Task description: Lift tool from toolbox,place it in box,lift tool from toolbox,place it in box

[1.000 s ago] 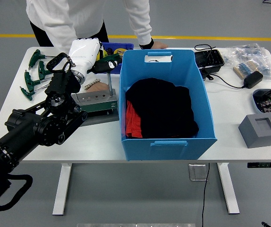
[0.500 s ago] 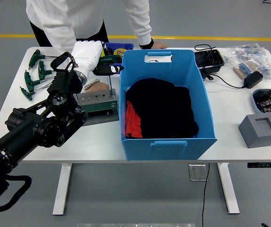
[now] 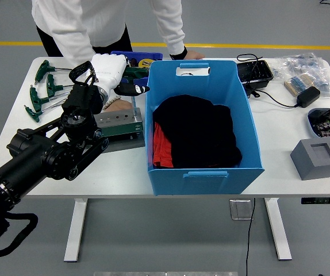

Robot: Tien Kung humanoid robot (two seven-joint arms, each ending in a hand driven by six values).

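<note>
My left hand (image 3: 110, 68), white at the end of the black arm, hangs over the table's left side just beside the big blue box (image 3: 251, 123). Its black thumb points at the box's left wall. Behind the hand sits the small blue toolbox (image 3: 131, 56) with a green-handled tool (image 3: 136, 73) lying in it. Black cloth (image 3: 202, 135) and a bit of red fabric (image 3: 160, 146) fill the box's bottom. My right arm is out of view.
Several green T-handle keys (image 3: 41, 86) lie at the far left and a grey metal block (image 3: 118, 122) sits under my forearm. A person in white leans at the far side, one hand (image 3: 191, 54) on the table. On the right are a black tray (image 3: 254, 73), charger (image 3: 306, 96) and grey foam block (image 3: 318, 158).
My left hand has barely moved. The person's hand has not moved.
</note>
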